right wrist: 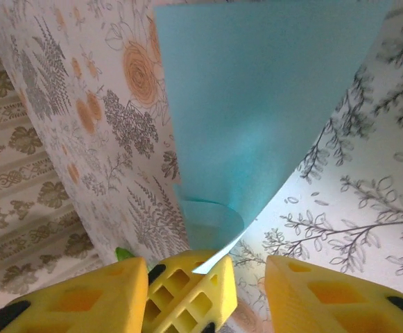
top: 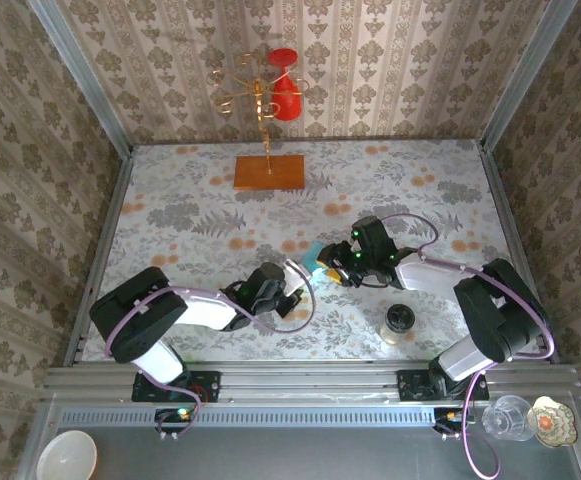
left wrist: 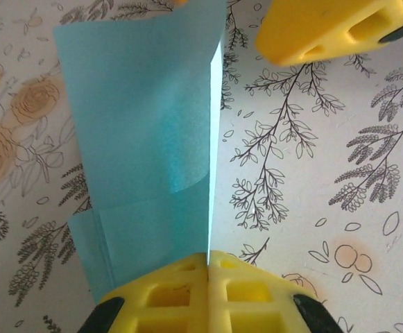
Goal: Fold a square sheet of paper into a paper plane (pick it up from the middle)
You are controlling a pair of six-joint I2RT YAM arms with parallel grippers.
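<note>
The square sheet of paper (top: 317, 256) is light blue and folded over, and it is held off the table between the two arms. My left gripper (left wrist: 208, 258) is shut on its folded edge, with the sheet (left wrist: 146, 125) rising away from the yellow fingers. My right gripper (right wrist: 204, 267) is open; its two yellow fingers stand either side of the left gripper's fingers (right wrist: 187, 288) and touch no paper. The sheet (right wrist: 256, 104) curls above them. In the top view the left gripper (top: 298, 278) and right gripper (top: 333, 267) meet at the paper. A paper plane is out of view.
An orange wooden board (top: 269, 172) bears a gold wire stand (top: 260, 90) at the back. A dark-lidded jar (top: 399, 322) stands near the right arm. A glass (top: 508, 415), a small dish (top: 553, 420) and a white bowl (top: 67, 455) sit on the front shelf.
</note>
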